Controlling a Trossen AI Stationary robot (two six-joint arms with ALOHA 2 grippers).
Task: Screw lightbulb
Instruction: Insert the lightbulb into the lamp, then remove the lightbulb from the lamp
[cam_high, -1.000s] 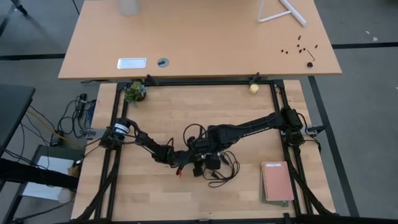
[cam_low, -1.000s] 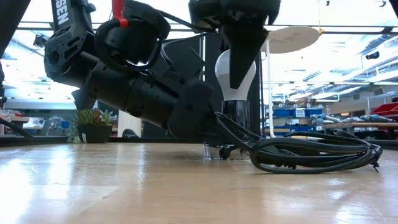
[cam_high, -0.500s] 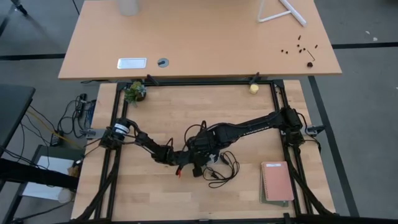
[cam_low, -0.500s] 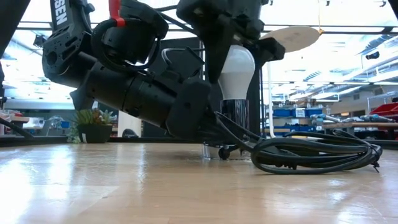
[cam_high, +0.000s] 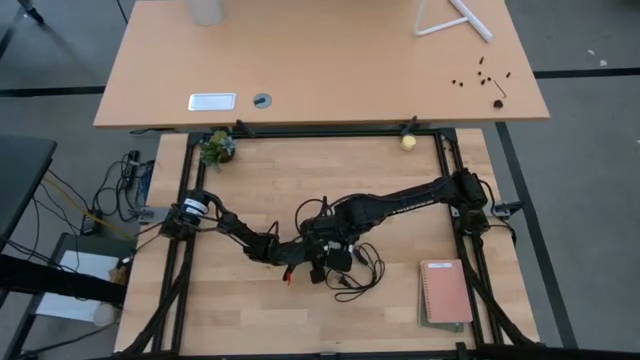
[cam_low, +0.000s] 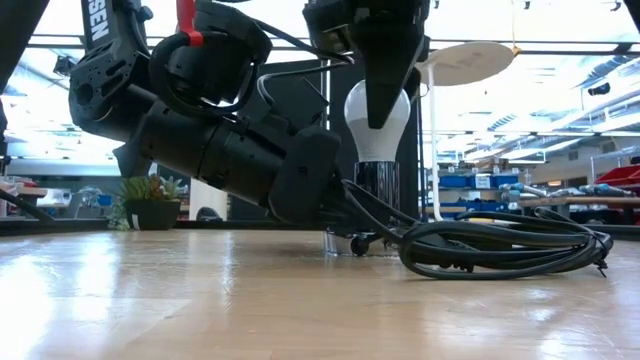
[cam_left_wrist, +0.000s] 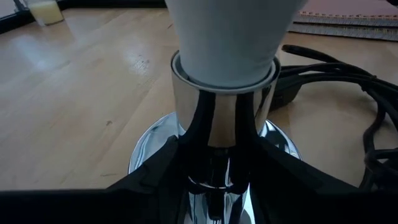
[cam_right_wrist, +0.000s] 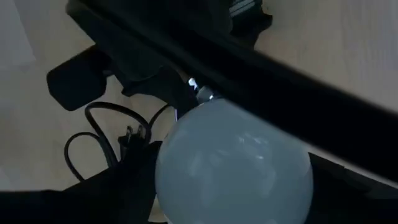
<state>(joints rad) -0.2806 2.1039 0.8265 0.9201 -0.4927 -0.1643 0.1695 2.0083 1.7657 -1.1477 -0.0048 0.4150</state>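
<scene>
From above I see both arms meeting mid-table on the pale wood table (cam_high: 240, 310), a notebook (cam_high: 445, 292) lying well apart and a small plant (cam_high: 216, 147) at the back edge.

At table height, the lightbulb (cam_low: 376, 125) stands upright in the chrome socket (cam_low: 378, 185), black cord (cam_low: 500, 250) coiled beside it, a bright workshop behind. The right gripper (cam_low: 385, 105) hangs over the bulb; I cannot tell whether it grips.

Left wrist: the left gripper (cam_left_wrist: 214, 180) is clamped on the socket.

Right wrist: the bulb's dome fills the view.
</scene>
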